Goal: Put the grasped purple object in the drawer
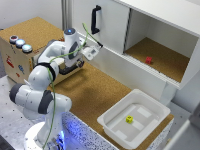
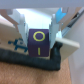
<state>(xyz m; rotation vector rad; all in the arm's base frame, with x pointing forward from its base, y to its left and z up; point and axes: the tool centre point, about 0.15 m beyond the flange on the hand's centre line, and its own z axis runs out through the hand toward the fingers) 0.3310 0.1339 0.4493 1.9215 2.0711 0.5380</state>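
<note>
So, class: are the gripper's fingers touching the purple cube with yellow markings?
Touching. The wrist view shows the fingers pressed against both sides of the purple cube, no gap visible.

The exterior view is looking down from high above on the whole surface [image 1: 92, 92]; the wrist view is peering close past the hand [image 2: 39, 37].

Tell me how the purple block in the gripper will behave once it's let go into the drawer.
The purple block looks like a small rigid cube with flat faces, so it should probably land and sit still rather than roll. It seems light for the gripper, whose fingers flank it squarely. Its smooth printed face suggests it could slide slightly on the drawer.
</note>
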